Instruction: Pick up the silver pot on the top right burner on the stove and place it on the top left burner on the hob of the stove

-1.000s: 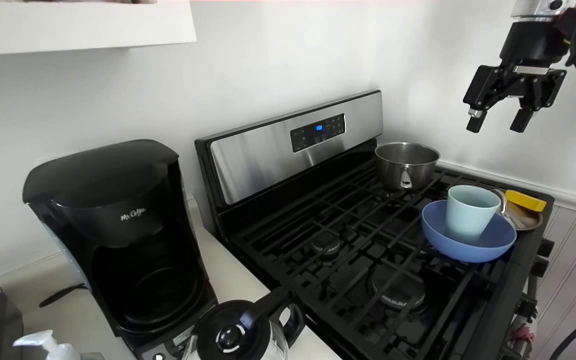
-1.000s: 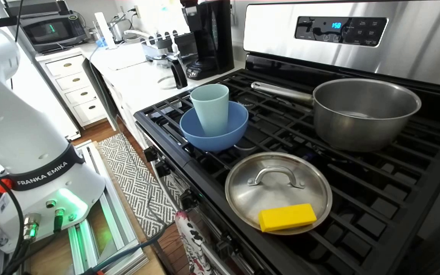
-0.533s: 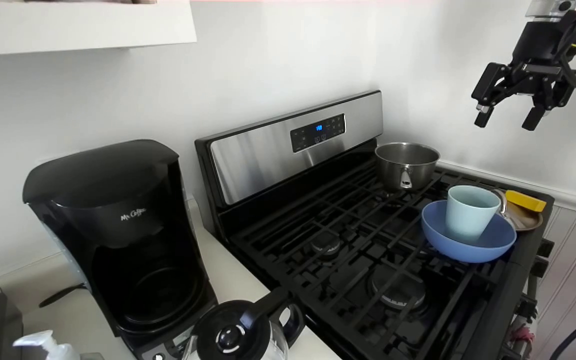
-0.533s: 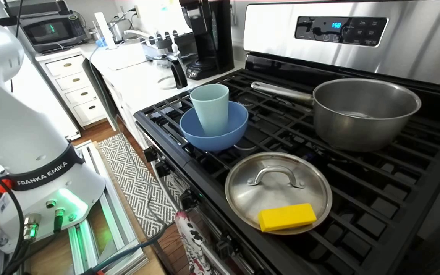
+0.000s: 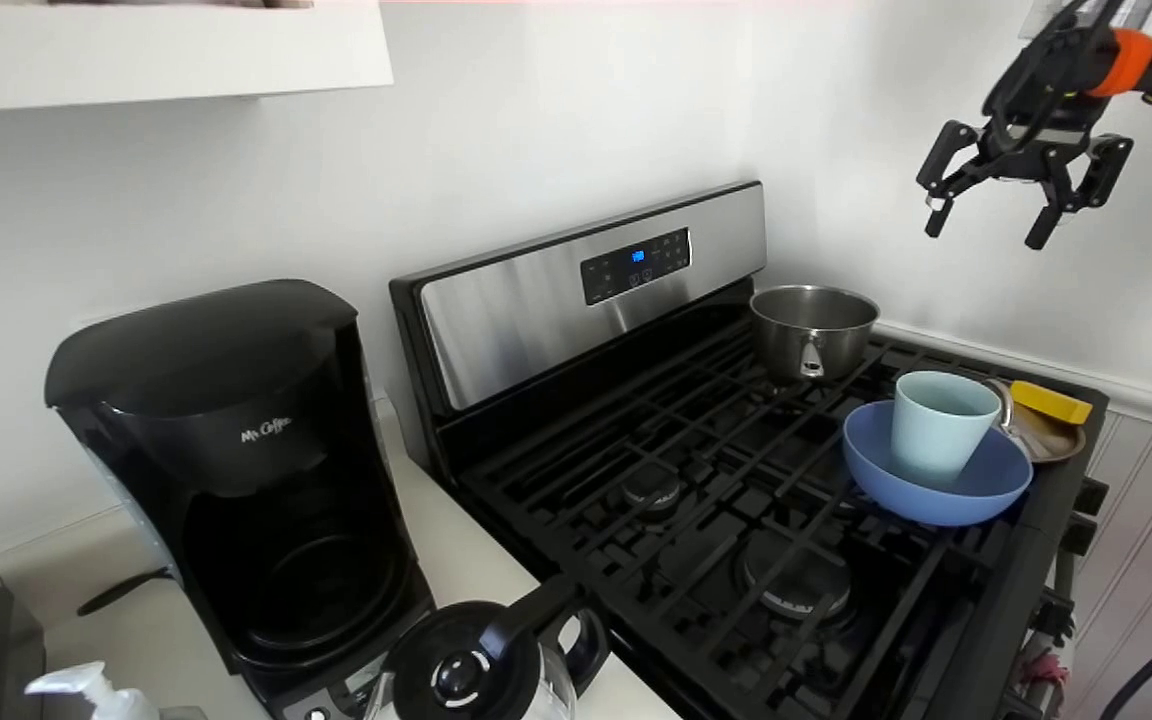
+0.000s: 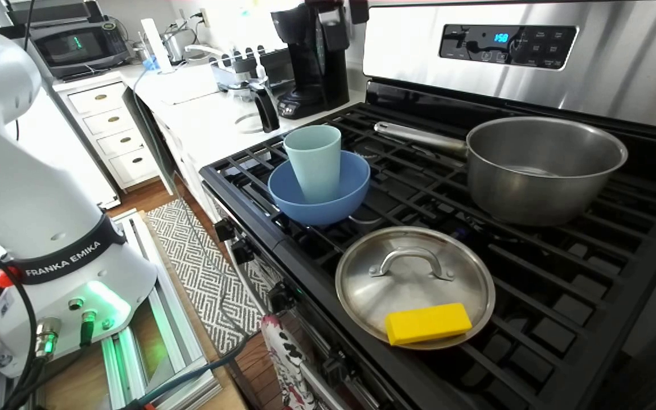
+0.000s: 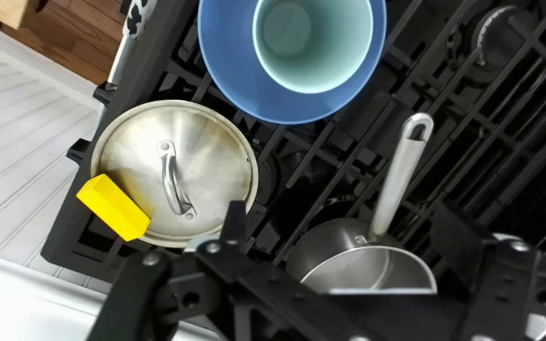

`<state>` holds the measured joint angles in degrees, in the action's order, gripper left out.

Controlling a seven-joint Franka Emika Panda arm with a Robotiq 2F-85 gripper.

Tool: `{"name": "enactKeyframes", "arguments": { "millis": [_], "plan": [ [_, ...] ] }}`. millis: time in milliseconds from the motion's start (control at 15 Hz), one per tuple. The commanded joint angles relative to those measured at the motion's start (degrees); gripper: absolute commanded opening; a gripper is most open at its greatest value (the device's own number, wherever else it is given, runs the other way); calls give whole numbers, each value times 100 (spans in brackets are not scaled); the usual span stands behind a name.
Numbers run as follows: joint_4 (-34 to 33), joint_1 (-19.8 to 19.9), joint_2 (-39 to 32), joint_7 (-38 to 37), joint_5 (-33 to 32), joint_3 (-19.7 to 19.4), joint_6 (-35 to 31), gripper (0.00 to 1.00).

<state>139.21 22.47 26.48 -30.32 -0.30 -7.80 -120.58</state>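
The silver pot (image 5: 804, 345) stands upright at the stove's back right in both exterior views (image 6: 536, 191). It covers the top right burner. Its handle points toward the stove's left side. In the wrist view the pot (image 7: 334, 246) shows partly behind the gripper. The top left burner (image 5: 651, 487) has only its grate over it; it also shows in the wrist view (image 7: 505, 35). The stove (image 5: 536, 320) has a steel back panel. My gripper (image 5: 988, 228) is open and empty, high above the stove's right side. Its spread fingers (image 7: 344, 222) frame the pot in the wrist view.
A blue bowl (image 6: 282, 196) with a pale blue cup (image 6: 316, 171) sits at the front middle. A steel lid (image 6: 408, 285) with a yellow block (image 6: 427, 323) lies front right. A coffee maker (image 5: 206, 400) and glass carafe (image 5: 481, 670) stand left of the stove.
My gripper has shifted right, then back left, and turned about its axis, so the cables now hang in front. It stays open. The pot and other things have not moved.
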Motion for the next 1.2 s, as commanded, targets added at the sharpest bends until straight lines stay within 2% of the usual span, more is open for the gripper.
{"name": "enactKeyframes", "arguments": {
  "millis": [0, 67, 133, 467, 600, 733, 867, 1000, 1133],
  "plan": [
    [-734, 43, -906, -1122, -147, 248, 67, 100],
    [-896, -75, -1058, -1079, -38, 163, 254, 100],
    [-459, -130, -616, -819, -65, 63, 28, 100],
    [-790, -210, -1056, -979, -66, 29, 102, 100],
    [-1099, -245, -1580, -1420, 182, 15, -66, 100],
    [-1247, -281, -1913, -1986, 94, 64, -483, 100],
    [-1583, -419, -2429, -2425, -21, 96, -518, 100],
    [-1822, -636, -2788, -2524, -177, 88, -379, 100],
    [-2011, -839, -3149, -2297, -181, 32, -278, 100]
  ]
}}
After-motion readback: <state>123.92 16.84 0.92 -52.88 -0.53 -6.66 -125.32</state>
